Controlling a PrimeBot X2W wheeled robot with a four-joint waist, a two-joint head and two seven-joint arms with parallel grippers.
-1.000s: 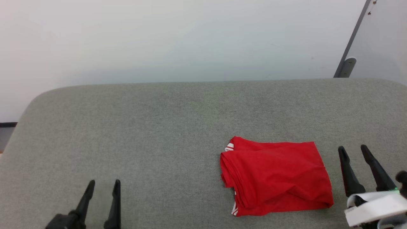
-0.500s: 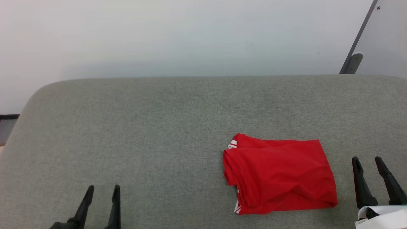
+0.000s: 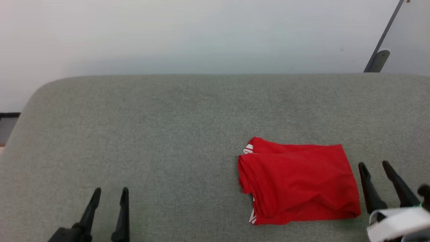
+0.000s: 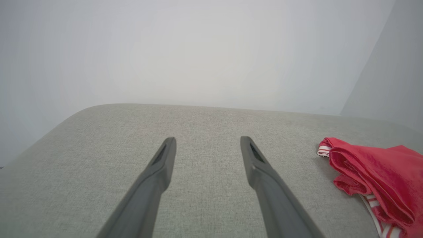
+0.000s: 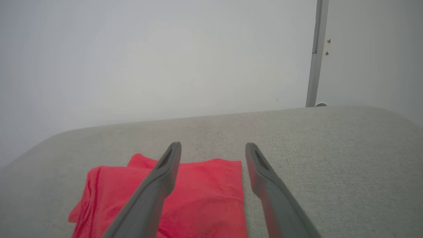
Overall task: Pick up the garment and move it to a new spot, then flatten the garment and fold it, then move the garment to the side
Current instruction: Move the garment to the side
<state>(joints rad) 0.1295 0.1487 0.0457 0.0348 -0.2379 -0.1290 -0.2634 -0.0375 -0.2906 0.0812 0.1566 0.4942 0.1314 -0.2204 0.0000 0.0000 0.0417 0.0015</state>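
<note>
The garment (image 3: 297, 183) lies folded into a red rectangle on the grey padded surface (image 3: 168, 134), right of centre, with bits of white-red striped trim peeking out at its left edge. It shows again as the red garment (image 4: 380, 178) at the right of the left wrist view and as the garment (image 5: 198, 195) under my right fingers in the right wrist view. My right gripper (image 3: 373, 164) stands open just right of it, holding nothing. My left gripper (image 3: 111, 191) is open at the lower left, far from the fabric.
A pale wall (image 3: 201, 33) rises behind the grey surface. A grey metal post with a bracket (image 3: 378, 60) leans at the far right. The surface's rounded left corner (image 3: 37, 97) drops off toward the floor.
The head camera has shifted, so the whole scene sits slightly differently. My right gripper drew back toward me, then came forward again beside the garment. The garment lies as before.
</note>
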